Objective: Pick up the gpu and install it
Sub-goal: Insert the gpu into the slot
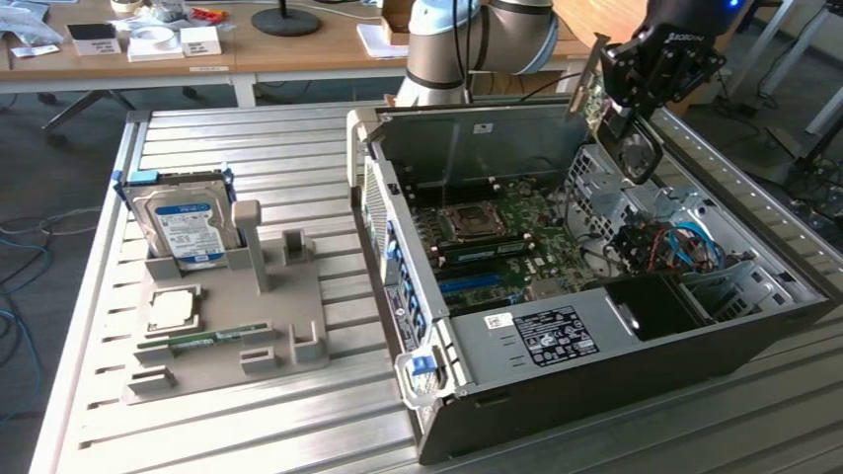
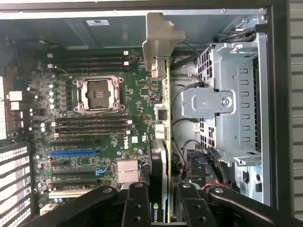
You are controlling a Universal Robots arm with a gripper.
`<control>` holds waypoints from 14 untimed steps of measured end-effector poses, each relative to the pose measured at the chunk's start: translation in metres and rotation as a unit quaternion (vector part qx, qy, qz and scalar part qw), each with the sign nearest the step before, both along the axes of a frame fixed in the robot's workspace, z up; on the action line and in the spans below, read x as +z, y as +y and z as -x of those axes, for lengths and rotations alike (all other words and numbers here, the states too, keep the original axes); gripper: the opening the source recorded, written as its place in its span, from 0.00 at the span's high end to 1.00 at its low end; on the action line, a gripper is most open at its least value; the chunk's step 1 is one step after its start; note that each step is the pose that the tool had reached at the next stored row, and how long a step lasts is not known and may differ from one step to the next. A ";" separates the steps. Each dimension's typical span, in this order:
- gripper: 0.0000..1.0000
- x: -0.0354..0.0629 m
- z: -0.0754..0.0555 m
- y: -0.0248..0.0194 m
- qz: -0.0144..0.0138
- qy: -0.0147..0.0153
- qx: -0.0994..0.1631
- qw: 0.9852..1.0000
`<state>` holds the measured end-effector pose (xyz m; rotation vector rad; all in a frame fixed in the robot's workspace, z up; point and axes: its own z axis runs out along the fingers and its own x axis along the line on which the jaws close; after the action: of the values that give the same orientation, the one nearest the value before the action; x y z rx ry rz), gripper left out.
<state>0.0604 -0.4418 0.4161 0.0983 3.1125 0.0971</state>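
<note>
Clamping partway closed on the gpu [image 2: 167, 118], a thin green circuit card with black fan and silver end bracket, the black gripper [image 2: 161, 196] is holding it edge-on over the green motherboard [image 2: 109, 127]. Both are hanging at the exterior view's upper right, above the open black computer case [image 1: 633, 395]. The card is probably handling light, stiff and fragile, and is best pinched across its flat faces, clear of the fan.

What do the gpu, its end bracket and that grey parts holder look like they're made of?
The gpu: green circuit board, likely fibreglass laminate, with a black fan housing that looks plastic. Its end bracket: thin, dull silver-grey, probably stamped sheet metal. The grey parts holder: uniformly matte, blocky slots, seemingly plastic.
</note>
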 end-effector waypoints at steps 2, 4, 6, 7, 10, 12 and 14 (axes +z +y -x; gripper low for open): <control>0.73 0.0000 0.000 0.0000 0.000 0.000 0.009 1.000; 0.73 0.0000 0.000 0.0000 0.000 0.000 0.022 1.000; 0.73 0.0000 0.000 0.0000 0.000 0.000 0.036 0.999; 0.73 0.0000 0.000 0.0000 0.000 0.000 0.044 0.999; 0.73 0.0000 0.000 0.0000 0.000 0.000 0.066 0.998; 0.73 0.0000 0.000 0.0000 0.000 0.000 0.079 0.997; 0.73 0.0000 0.000 0.0000 0.000 0.000 0.092 0.996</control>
<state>0.0602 -0.4418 0.4161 -0.1899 3.1141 0.1005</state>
